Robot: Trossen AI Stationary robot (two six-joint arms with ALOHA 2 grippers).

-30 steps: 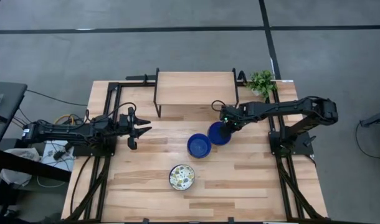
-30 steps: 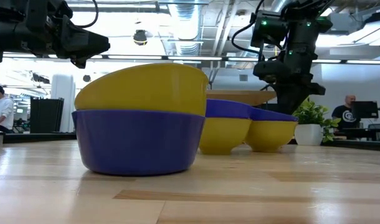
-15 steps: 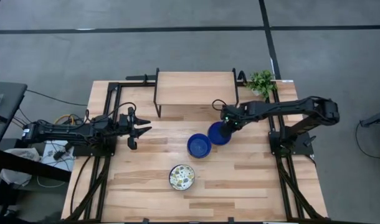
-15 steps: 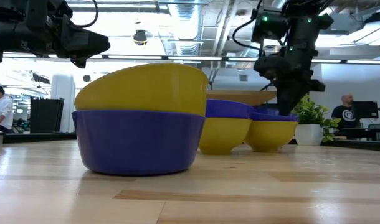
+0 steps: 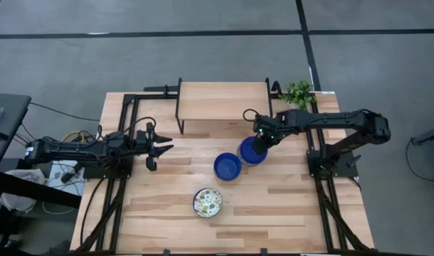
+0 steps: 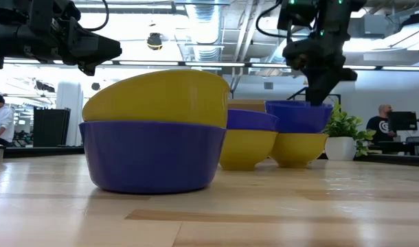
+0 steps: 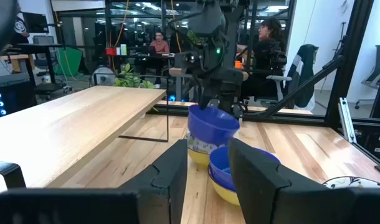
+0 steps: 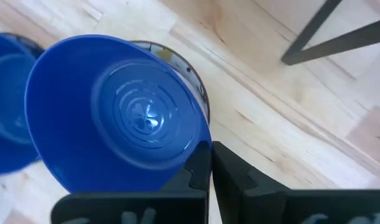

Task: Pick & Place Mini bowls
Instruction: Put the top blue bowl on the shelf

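My right gripper (image 5: 260,142) is shut on a glossy blue mini bowl (image 5: 250,151) and holds it above the yellow-sided, patterned bowl (image 6: 299,149) it was nested in. A second blue bowl (image 5: 228,166) sits in a yellow-sided bowl (image 6: 247,147) near the table's middle. A white bowl with a green-yellow pattern (image 5: 208,203) stands nearer the front edge. My left gripper (image 5: 159,146) waits open and empty over the table's left side. My right gripper pinches the blue bowl's rim (image 8: 201,144) on the side toward the table's right edge, with the thin wall between the two fingers (image 8: 199,167). The fingers come from above, pointing steeply down. The bowl hangs tilted, clear of the bowl beneath (image 8: 193,78).
A wooden shelf on a black wire frame (image 5: 223,99) stands at the far middle. A small green plant (image 5: 299,92) sits at the far right corner. Black frame rails (image 5: 124,135) run along both table sides. Bare wood lies in front of the patterned bowl.
My right gripper has risen, staying shut, and has lifted the blue bowl out of the yellow-sided bowl it was nested in. The blue bowl now hangs tilted above that bowl.
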